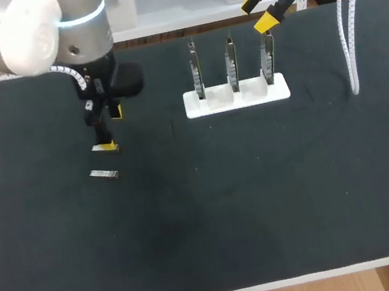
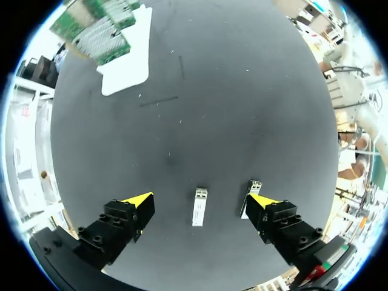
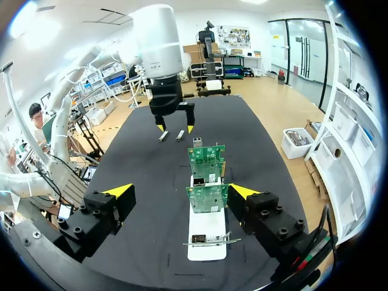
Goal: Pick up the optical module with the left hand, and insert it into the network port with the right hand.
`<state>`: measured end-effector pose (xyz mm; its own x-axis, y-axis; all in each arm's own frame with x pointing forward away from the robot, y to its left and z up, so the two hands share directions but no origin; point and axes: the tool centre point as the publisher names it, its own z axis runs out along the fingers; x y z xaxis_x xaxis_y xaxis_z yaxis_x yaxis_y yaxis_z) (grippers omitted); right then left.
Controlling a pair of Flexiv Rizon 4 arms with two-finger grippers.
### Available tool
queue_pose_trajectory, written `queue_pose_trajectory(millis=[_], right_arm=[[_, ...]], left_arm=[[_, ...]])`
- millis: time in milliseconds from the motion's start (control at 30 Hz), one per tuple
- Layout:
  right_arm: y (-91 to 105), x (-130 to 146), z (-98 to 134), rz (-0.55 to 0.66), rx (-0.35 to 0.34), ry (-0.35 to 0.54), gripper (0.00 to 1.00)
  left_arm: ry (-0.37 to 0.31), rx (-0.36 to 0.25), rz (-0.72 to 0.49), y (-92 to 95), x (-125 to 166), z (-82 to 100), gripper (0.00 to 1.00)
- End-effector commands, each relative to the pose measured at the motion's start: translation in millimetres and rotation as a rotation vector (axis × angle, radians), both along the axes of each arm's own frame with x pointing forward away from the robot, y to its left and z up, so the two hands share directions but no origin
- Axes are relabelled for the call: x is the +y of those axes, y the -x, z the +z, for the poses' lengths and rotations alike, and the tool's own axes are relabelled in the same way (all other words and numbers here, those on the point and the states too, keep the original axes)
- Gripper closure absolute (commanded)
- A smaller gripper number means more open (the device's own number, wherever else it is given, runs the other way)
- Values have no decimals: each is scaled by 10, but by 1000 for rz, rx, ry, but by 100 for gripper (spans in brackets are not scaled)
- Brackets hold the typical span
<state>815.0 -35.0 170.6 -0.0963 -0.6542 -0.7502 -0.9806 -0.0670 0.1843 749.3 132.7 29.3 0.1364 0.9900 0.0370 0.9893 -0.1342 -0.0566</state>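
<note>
Two small silver optical modules lie on the black table. One module point(image 1: 104, 174) point(image 2: 199, 207) lies below the gap of my left gripper point(image 1: 110, 129) point(image 2: 202, 204), whose jaws are wide open and hover above it without touching. The second module point(image 1: 97, 148) point(image 2: 250, 194) lies beside one yellow fingertip point(image 2: 262, 202). Three upright green boards point(image 1: 231, 67) point(image 3: 207, 177) with the network ports stand in a white holder point(image 1: 236, 96) point(image 3: 207, 235). My right gripper point(image 1: 271, 1) point(image 3: 182, 191) is open and empty, above and behind the holder. The right wrist view shows the left gripper point(image 3: 173, 125) over both modules point(image 3: 171, 136).
The black table point(image 1: 265, 201) stretches wide in front of the holder and to the right. A white cable conduit point(image 1: 346, 28) hangs down over the back right of the table. The holder appears at the far edge of the left wrist view point(image 2: 127, 60).
</note>
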Motion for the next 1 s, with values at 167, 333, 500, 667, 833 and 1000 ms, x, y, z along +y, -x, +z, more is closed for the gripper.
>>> queue_pose_trajectory(millis=[167, 333, 500, 667, 833, 1000], right_arm=[[-85, 4, 11, 212, 187, -24, 0], [-85, 4, 11, 212, 187, -24, 0], [-85, 4, 11, 212, 187, -24, 0], [-85, 4, 11, 212, 187, -24, 0], [-85, 4, 11, 212, 187, -24, 0], [-85, 4, 11, 212, 187, -24, 0]], left_arm=[[4, 2, 25, 19, 178, -77, 0], [2, 11, 35, 17, 227, -118, 0], [-5, 16, 44, 20, 253, -164, 0], [0, 20, 51, 19, 263, -188, 0], [-2, 29, 53, 17, 261, -222, 0], [-1, 27, 62, 13, 266, -236, 0]])
